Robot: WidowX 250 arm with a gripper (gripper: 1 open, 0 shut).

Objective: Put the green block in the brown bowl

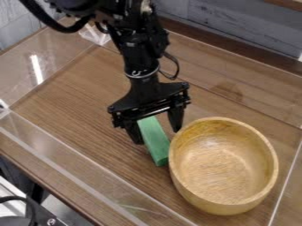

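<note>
Camera view, fingers (153,123) spread wide astride green block (154,141), brown bowl (223,164) just beside, no legible writing.

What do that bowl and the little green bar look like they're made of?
The brown bowl looks like turned wood: light tan, with grain lines across its inside and a thick rim, and a smooth, slightly glossy finish. The green block is plain, even green with no grain showing; it could be painted wood, plastic or foam, and this view does not settle which.

Black arm (132,40) reaching down, gripper (151,124) pointing straight down, jaws spread wide apart
</note>
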